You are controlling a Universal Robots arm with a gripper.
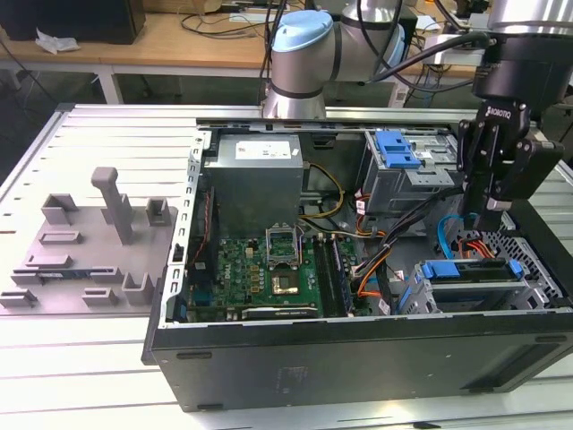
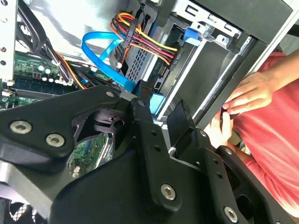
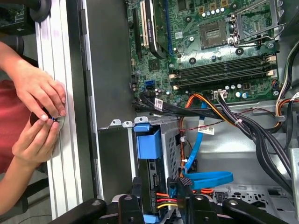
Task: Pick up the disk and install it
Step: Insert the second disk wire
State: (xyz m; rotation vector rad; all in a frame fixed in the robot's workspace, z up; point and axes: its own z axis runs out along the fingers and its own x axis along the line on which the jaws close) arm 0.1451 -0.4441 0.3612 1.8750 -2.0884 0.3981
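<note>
Gripper [image 1: 495,218] hovering at right of exterior view over seated disk [image 1: 472,271], jaws open, gripping nothing.

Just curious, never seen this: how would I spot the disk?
In the open computer case, look at the near corner on the exterior view's right, beneath the gripper. The disk is the flat silver slab framed in bright blue; the blue clip farther back holds no drive.

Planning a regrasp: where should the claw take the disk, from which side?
Probably across the thin blue-bracket top edge of the disk, from straight above: it sits down in the bay, cage walls flanking it, that edge alone exposed.
</note>
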